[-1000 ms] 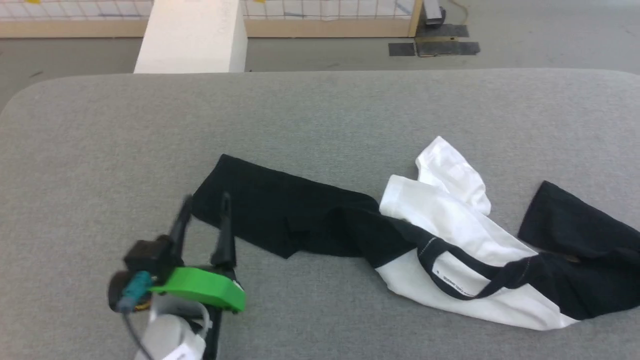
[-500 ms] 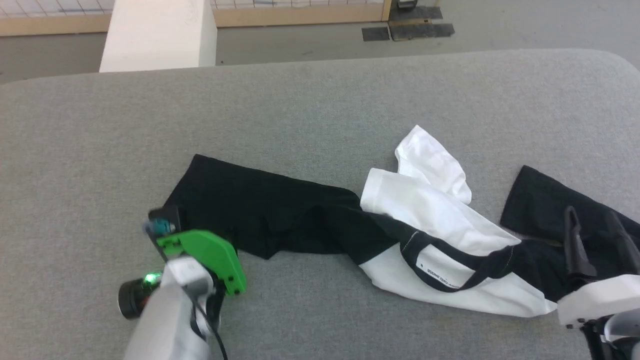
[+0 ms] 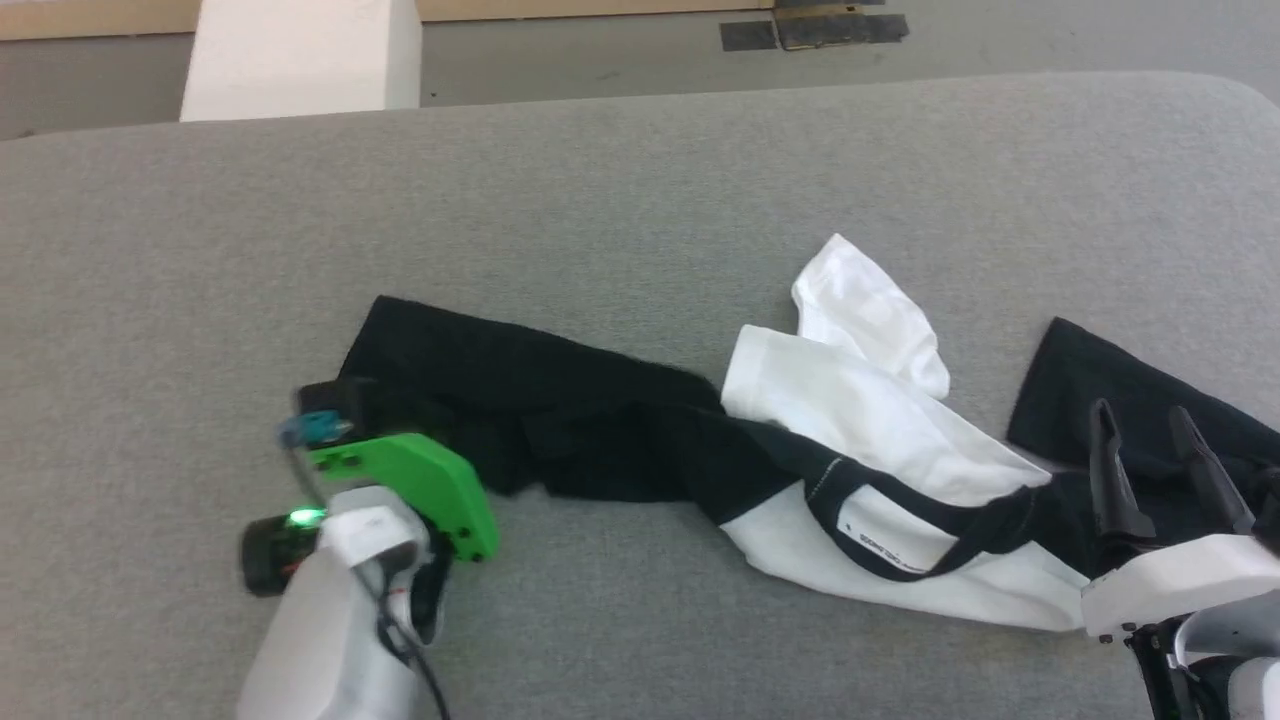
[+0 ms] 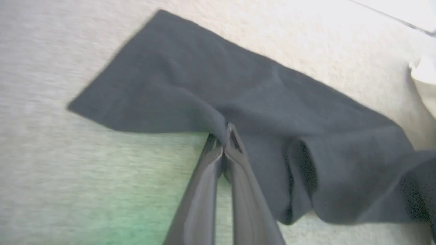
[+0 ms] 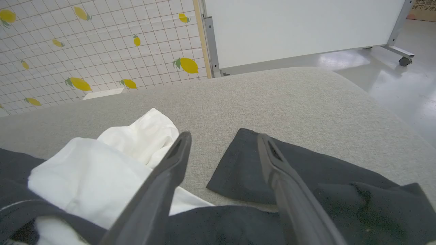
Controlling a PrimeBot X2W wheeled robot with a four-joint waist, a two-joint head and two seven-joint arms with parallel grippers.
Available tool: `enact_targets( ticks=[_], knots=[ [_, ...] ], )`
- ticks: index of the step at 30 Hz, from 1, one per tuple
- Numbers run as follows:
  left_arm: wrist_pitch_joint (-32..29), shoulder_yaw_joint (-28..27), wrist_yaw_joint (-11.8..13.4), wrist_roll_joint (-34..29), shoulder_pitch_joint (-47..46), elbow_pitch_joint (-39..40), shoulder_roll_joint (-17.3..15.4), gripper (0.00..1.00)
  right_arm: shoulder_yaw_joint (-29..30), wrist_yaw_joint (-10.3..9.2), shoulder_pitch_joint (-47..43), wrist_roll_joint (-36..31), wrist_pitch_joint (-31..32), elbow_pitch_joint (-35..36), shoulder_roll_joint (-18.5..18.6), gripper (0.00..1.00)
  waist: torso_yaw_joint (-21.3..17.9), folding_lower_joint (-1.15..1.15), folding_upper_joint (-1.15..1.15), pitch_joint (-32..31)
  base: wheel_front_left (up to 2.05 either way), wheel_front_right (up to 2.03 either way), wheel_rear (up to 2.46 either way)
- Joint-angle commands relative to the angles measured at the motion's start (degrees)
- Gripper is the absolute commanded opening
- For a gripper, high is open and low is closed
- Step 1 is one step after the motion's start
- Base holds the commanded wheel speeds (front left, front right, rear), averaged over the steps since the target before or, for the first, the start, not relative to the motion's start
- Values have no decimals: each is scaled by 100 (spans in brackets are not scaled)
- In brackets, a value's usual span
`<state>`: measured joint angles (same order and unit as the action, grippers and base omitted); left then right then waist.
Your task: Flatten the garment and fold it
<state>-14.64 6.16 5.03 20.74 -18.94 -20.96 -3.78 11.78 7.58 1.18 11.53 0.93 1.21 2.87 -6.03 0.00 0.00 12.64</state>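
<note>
- Toward the table's point(image 3: 640, 200) left front edge, my left pincer point(image 4: 226, 136) is clenched on the garment's point(image 3: 880, 440) black sleeve point(image 4: 170, 85).
- My right pincer point(image 5: 223, 136): released above the other sleeve point(image 5: 306, 170), near the right edge.
- Risk: so thin a pinch may slip under pulling.

White garment point(image 3: 865, 420), black sleeves point(image 3: 520, 390)

— What's the bench point(image 3: 600, 180) like from your end?
— I see grey cloth and rounded corners. The garment point(image 3: 850, 410) lies crumpled on it, one black sleeve point(image 3: 520, 400) stretched left.
</note>
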Motion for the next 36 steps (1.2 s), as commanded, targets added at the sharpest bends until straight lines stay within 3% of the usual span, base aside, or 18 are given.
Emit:
enact_targets(
  ticks=[1, 7, 15, 17, 18, 24, 31, 32, 33, 34, 35, 36],
  knots=[
    [355, -164, 92, 4, 95, 59, -114, 0, -15, -9, 48, -7, -14, 12, 1, 100, 167, 0, 0, -115, 0, 0, 0],
    [1302, -817, 368, 60, 449, 303, -457, 0, 5, -9, -21, -82, 114, 63, 1, 100, 543, 0, 0, -310, 0, 0, 0],
    [1638, -1589, 748, 331, 1236, 542, -663, 0, -185, -9, -167, -249, 516, 93, 1, 100, 929, 0, 0, -460, 0, 0, 0],
    [1583, -1576, 598, 491, 1378, 578, -588, 71, -342, -9, -206, -364, 740, 108, 1, 100, 1002, 0, 0, -468, 0, 0, 0],
    [1564, -1546, 511, 558, 1427, 599, -548, 100, -449, -9, -215, -430, 857, 123, 1, 100, 1028, 0, 0, -465, 0, 0, 0],
    [2068, -1155, 4, 577, 1526, 778, -321, 100, -1272, -9, 20, -476, 1715, 105, 447, 100, 1166, 0, 0, -409, 0, 0, 0],
    [2852, -487, -494, 239, 1158, 838, -105, 100, -1899, -9, 719, -320, 2655, -419, 820, 100, 1337, 0, 0, -244, 0, 0, 0],
    [2895, -422, -546, 207, 1104, 838, -76, 100, -1963, -9, 799, -226, 2851, -530, 841, 96, 1363, 0, 0, -230, 0, 0, 0],
    [2919, -385, -577, 174, 1066, 834, -58, 100, -2031, -9, 853, -165, 2993, -594, 872, 76, 1381, 0, 0, -225, 0, 0, 0],
    [2938, -344, -606, 136, 1033, 846, -36, 100, -2105, -9, 910, -87, 3122, -634, 907, 33, 1398, 0, 0, -223, 0, 0, 0],
    [2947, -319, -616, 118, 1023, 862, -19, 100, -2137, -9, 949, -34, 3174, -637, 933, 9, 1409, 0, 0, -223, 0, 0, 0],
    [2954, -308, -614, 99, 1016, 876, -2, 100, -2155, -9, 982, 1, 3207, -627, 969, 0, 1419, 0, 0, -225, 0, 0, 0]
  ],
)
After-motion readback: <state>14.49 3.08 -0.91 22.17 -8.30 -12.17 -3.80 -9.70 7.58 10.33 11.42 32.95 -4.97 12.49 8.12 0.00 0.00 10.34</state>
